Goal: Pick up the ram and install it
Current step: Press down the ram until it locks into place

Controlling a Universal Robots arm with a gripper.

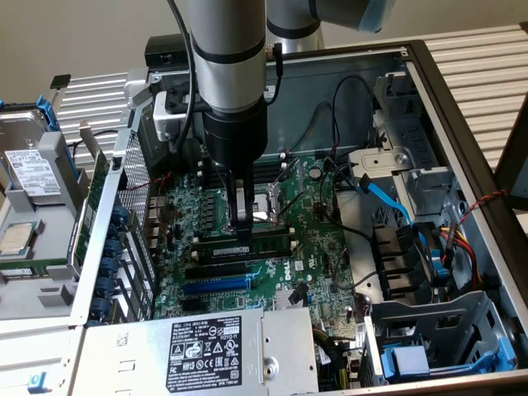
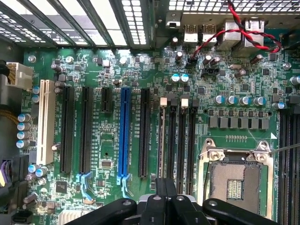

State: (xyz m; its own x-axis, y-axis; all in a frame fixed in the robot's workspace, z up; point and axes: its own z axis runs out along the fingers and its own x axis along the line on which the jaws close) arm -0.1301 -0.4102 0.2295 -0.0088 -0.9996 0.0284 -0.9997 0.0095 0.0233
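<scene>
My black gripper [image 2: 165, 206] sits low over the black memory slots [image 2: 178, 140]; jaw state unclear, and any misalignment risks hitting the open silver CPU socket [image 2: 234, 180].

The arm [image 1: 229, 49] was a thick silver-grey tube ringed by a narrow black band, with a second silver segment behind it ending in a light blue cap [image 1: 375, 12]. A black cable ran down along its side. Below the tube sat a matte black cylindrical wrist. The gripper [image 1: 242, 216] was made of slim, black fingers. In the wrist view its black linkage arms [image 2: 164, 208] carried small silver screws.
</scene>
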